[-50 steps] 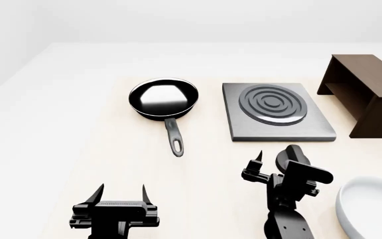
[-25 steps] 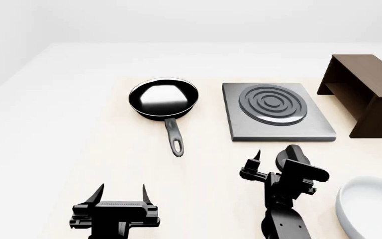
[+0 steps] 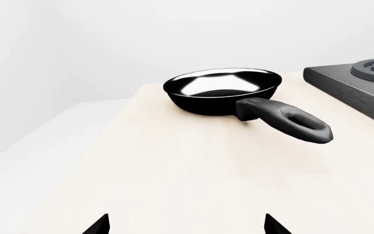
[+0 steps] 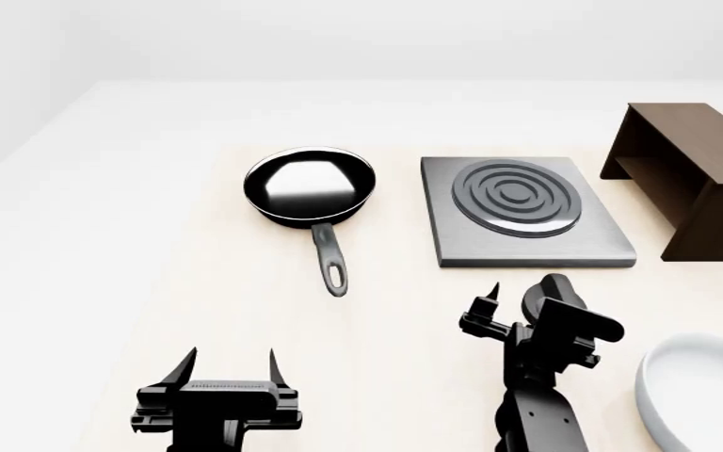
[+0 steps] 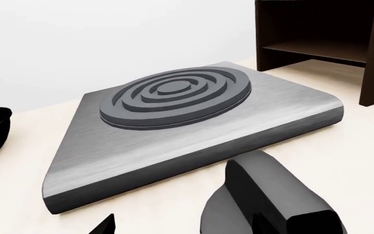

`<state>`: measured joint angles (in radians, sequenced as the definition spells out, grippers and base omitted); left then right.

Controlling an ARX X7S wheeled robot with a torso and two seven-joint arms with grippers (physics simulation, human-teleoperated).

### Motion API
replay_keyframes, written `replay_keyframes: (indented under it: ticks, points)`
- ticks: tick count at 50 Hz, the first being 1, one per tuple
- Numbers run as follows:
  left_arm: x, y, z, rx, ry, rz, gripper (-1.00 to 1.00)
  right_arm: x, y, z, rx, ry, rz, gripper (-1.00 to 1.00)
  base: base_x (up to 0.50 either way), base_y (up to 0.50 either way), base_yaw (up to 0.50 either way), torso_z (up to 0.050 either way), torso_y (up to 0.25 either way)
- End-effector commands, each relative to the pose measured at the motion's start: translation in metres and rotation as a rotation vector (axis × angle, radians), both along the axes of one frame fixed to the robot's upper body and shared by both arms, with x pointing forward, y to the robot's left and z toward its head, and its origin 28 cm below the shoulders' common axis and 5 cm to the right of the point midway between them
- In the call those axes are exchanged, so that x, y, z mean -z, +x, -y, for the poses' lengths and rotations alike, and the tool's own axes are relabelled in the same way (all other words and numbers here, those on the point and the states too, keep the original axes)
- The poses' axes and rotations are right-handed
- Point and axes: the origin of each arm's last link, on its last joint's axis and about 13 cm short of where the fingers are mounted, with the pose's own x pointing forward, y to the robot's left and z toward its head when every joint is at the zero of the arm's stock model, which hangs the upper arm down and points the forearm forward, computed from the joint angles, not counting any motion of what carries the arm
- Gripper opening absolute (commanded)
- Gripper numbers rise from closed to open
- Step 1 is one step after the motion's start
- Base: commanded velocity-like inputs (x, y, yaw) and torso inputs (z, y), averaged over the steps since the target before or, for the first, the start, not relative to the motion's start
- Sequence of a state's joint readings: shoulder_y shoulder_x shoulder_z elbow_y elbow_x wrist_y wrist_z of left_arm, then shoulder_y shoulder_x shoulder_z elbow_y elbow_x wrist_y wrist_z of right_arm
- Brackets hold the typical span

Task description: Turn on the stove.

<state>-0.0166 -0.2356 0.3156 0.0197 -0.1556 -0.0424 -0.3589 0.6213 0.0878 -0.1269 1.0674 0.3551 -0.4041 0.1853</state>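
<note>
The stove [image 4: 525, 212] is a flat grey slab with dark burner rings, right of centre on the table. It fills the right wrist view [image 5: 194, 117], and its corner shows in the left wrist view [image 3: 362, 85]. Its black round knob [image 4: 553, 290] stands just in front of the slab, large and close in the right wrist view [image 5: 265, 200]. My right gripper [image 4: 522, 299] is open at the knob. One fingertip [image 5: 105, 225] is on bare table and the other lies at the knob's side. My left gripper [image 4: 232, 363] is open and empty near the front edge, as the left wrist view [image 3: 185, 225] also shows.
A black frying pan [image 4: 309, 185] lies left of the stove with its handle towards me; it also shows in the left wrist view [image 3: 223, 90]. A dark brown wooden box-shelf [image 4: 695, 179] stands at the right. A white bowl [image 4: 707, 391] is at the front right.
My right gripper has shifted slightly beside the knob. The left arm and the objects have not moved.
</note>
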Motion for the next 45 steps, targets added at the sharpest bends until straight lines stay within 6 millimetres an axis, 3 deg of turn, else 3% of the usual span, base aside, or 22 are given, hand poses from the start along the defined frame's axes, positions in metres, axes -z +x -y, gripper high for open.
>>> replay_keyframes:
  ticks: [1,22,31,45]
  points:
    - [-0.003,0.002,0.0,0.009,-0.018,0.017,1.0,0.002,0.002,-0.004,-0.018,0.008,-0.004,1.0,0.0,0.0,0.0,0.0,0.0]
    - [-0.002,0.002,0.0,0.009,-0.017,0.017,1.0,0.001,0.0,-0.004,0.008,0.031,0.011,1.0,0.0,0.0,0.0,0.0,0.0]
    - [-0.003,0.002,0.001,0.01,-0.016,0.018,1.0,-0.012,-0.008,0.0,0.208,0.163,0.159,1.0,0.0,0.0,0.0,0.0,0.0]
    - [-0.003,0.002,0.001,0.01,-0.015,0.019,1.0,-0.012,-0.009,-0.001,0.196,0.168,0.167,1.0,0.0,0.0,0.0,0.0,0.0]
